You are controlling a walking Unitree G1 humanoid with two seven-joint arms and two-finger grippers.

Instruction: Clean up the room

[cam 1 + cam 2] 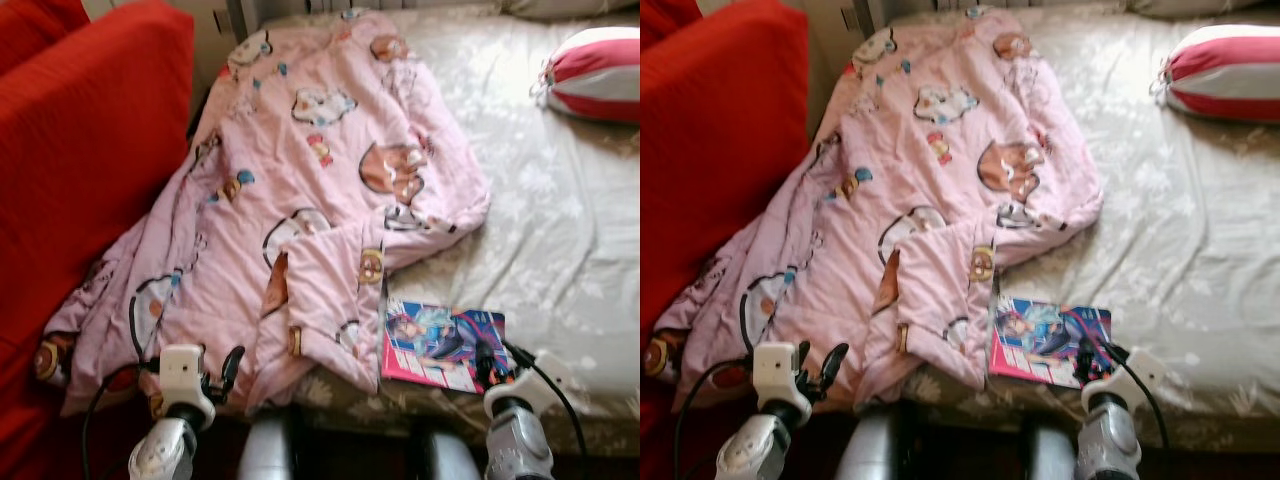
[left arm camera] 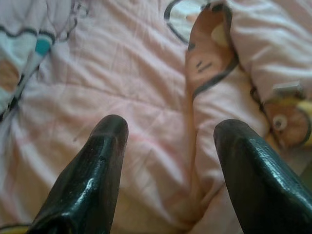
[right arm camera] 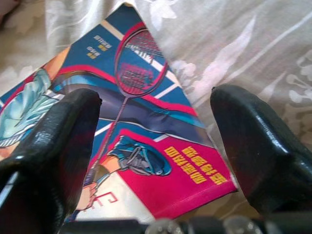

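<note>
Magazine (image 3: 146,141) lying on bedsheet (image 1: 560,230) beneath spread-fingered right gripper (image 3: 156,161); left gripper (image 2: 170,161) hovering, released, over pink quilt (image 1: 300,200).

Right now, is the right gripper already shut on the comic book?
No: in the right wrist view the right gripper is open, its fingers spread wide above the comic book lying flat on the bed sheet.

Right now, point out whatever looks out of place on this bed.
The pink quilt lies crumpled and askew across the bed, its near edge spilling over the side. A magazine lies loose by the foot edge, under the open right gripper.
</note>
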